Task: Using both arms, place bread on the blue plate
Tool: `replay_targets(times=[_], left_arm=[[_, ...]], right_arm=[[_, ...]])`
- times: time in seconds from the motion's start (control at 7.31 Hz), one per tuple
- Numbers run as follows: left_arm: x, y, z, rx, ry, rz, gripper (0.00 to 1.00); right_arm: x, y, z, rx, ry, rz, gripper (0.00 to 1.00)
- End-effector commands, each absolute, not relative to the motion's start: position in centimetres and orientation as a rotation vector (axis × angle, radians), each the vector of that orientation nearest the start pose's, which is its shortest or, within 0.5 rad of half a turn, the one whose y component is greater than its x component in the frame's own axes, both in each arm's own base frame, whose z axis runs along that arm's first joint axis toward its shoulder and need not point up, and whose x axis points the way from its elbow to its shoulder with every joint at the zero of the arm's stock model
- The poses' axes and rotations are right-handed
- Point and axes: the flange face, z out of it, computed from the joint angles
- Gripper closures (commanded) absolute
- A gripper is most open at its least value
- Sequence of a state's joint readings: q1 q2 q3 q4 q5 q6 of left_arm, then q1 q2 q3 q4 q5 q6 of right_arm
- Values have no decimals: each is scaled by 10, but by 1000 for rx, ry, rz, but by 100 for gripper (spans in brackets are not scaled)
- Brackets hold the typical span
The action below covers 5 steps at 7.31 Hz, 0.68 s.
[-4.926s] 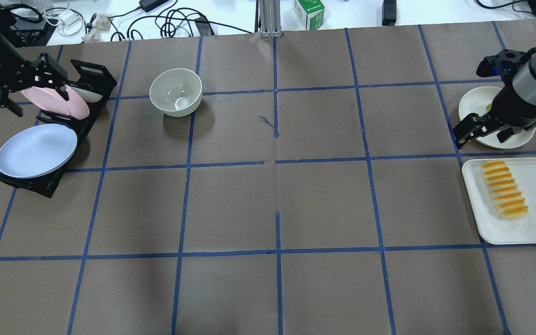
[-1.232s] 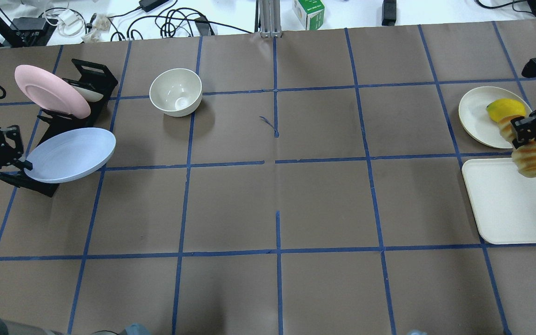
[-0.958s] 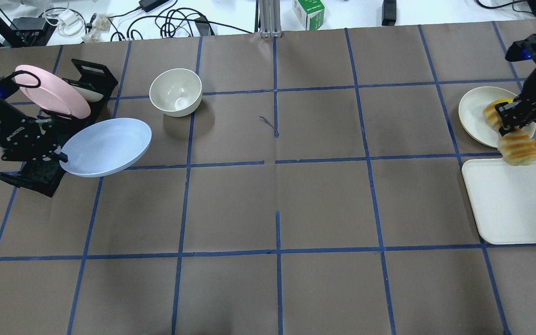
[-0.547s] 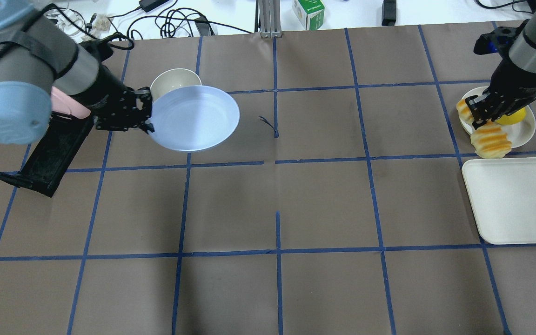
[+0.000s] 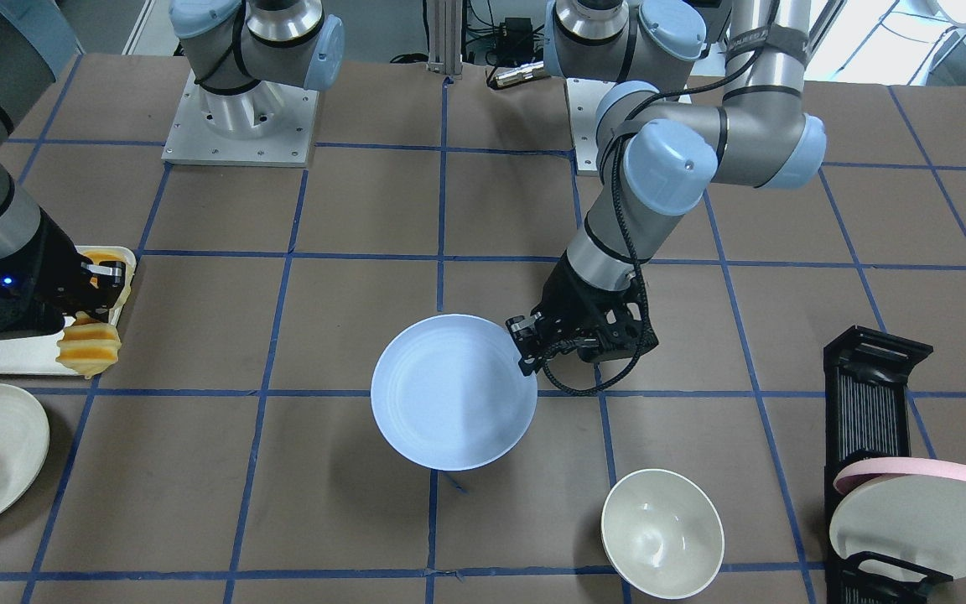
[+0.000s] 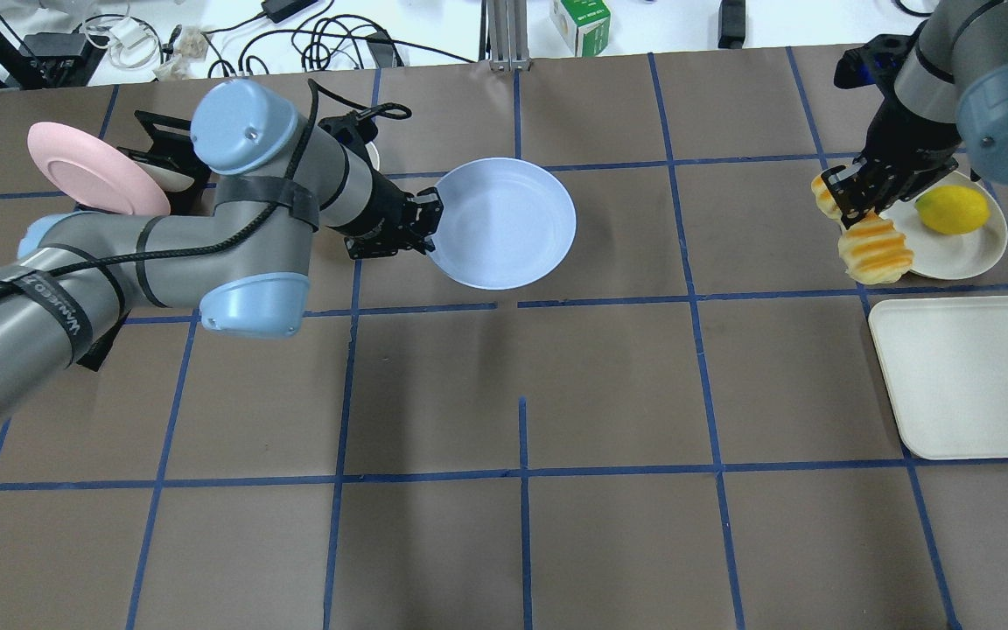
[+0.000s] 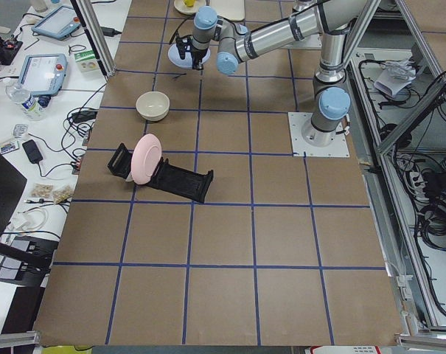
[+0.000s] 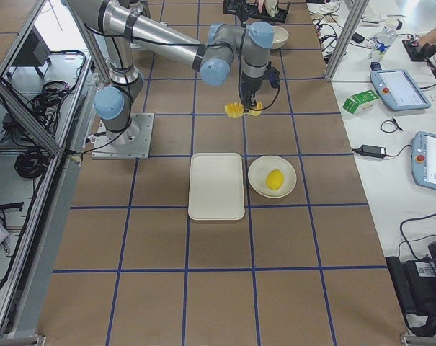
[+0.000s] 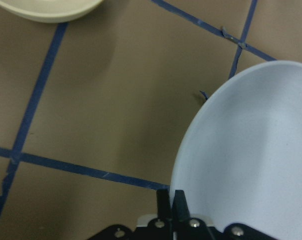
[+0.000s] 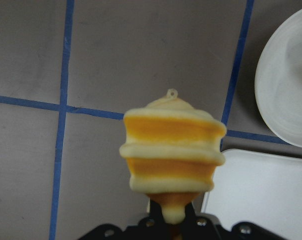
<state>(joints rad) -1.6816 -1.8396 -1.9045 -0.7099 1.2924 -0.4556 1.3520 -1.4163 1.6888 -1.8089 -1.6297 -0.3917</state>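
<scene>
My left gripper [image 6: 428,229] is shut on the near-left rim of the pale blue plate [image 6: 504,223]. It holds the plate level above the table's middle back. The plate also shows in the front view [image 5: 454,392] and the left wrist view [image 9: 250,160], where the fingertips [image 9: 171,200] pinch its edge. My right gripper [image 6: 850,206] is shut on the middle of the bread [image 6: 874,249], an orange-yellow ridged loaf. The loaf hangs in the air at the far right, over the left edge of the cream plate. The right wrist view shows the bread [image 10: 170,155] sagging below the jaws.
A cream plate [image 6: 941,254] with a yellow fruit [image 6: 952,210] lies at the right. A white tray [image 6: 968,376] lies in front of it. A white bowl [image 5: 662,533] stands behind my left arm. A black rack [image 5: 869,403] holds a pink-rimmed plate [image 6: 93,168] at the far left.
My left arm has carried the blue plate from the rack rightwards to the table's middle. My right arm has lifted the bread off the tray and moved it left.
</scene>
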Motion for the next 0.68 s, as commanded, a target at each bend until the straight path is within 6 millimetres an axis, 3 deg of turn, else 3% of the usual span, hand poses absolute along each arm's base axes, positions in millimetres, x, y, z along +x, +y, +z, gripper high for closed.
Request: replay_targets(times=[0.0, 0.14, 0.41, 0.55], left_arm=[[-237, -535, 233, -362, 3443, -310, 100], [-235, -524, 215, -294, 3438, -262, 100], [-234, -524, 201, -267, 3438, -261, 100], [-234, -528, 202, -215, 3435, -314, 69]], right_arm=[[46, -556, 370, -269, 3163, 86, 100], [75, -558, 362, -298, 3160, 95, 100], [133, -564, 360, -269, 3147, 83, 100], [165, -569, 360, -213, 3139, 70, 100]])
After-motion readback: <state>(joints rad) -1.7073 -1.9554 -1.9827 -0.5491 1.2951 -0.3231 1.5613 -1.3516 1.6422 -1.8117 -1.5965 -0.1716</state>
